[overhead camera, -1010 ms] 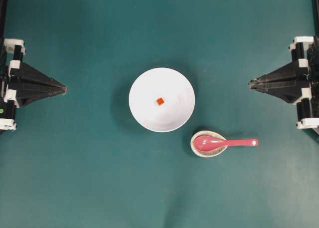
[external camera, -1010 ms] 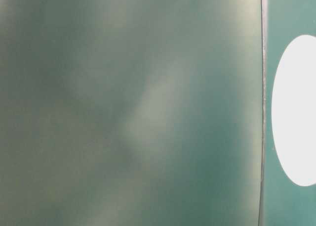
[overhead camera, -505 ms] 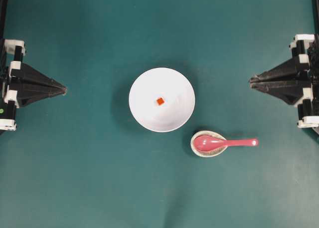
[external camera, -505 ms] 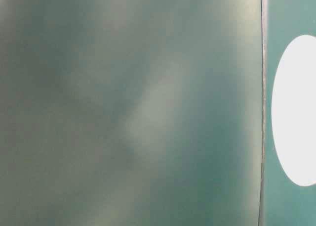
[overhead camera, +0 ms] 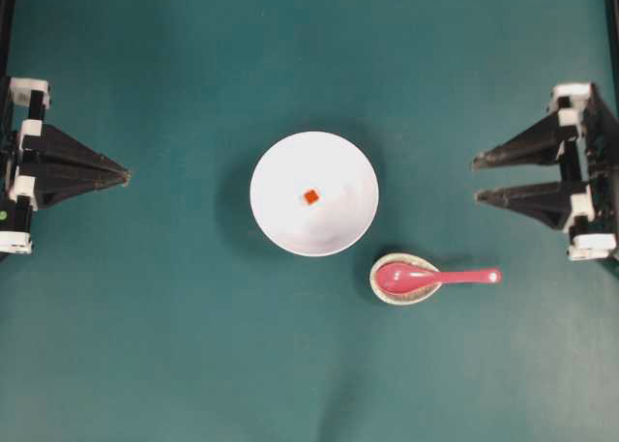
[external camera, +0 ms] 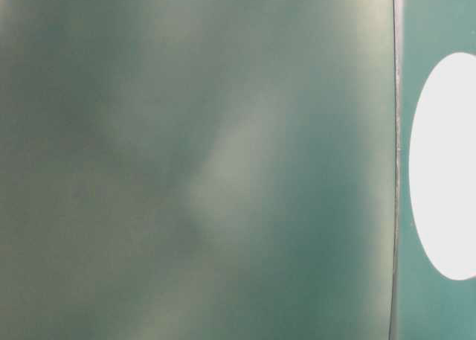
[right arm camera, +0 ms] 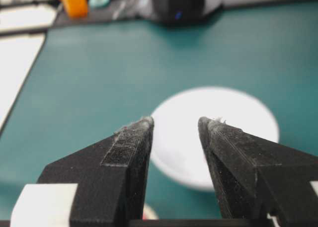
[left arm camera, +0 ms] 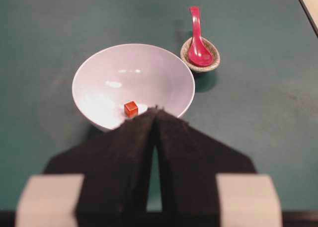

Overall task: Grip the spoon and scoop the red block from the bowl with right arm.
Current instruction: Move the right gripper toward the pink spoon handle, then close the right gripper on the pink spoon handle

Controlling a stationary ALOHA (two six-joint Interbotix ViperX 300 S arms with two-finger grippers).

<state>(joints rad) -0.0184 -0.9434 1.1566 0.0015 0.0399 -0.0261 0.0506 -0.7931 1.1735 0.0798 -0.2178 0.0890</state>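
White and round, the large plain bowl (overhead camera: 313, 193) sits mid-table on the teal table (overhead camera: 174, 345) with the tiny red-orange cube (overhead camera: 310, 196) inside, near its centre. Just beside the bowl, toward the right arm, the glossy pink-red soup spoon (overhead camera: 435, 277) lies with its oval scoop in a small speckled off-white rest (overhead camera: 403, 279) (handle pointing away from the bowl). Well apart from the bowl, the right end effector (overhead camera: 476, 178) has its fingers spread; opposite, the left end effector (overhead camera: 126, 176) is pressed together
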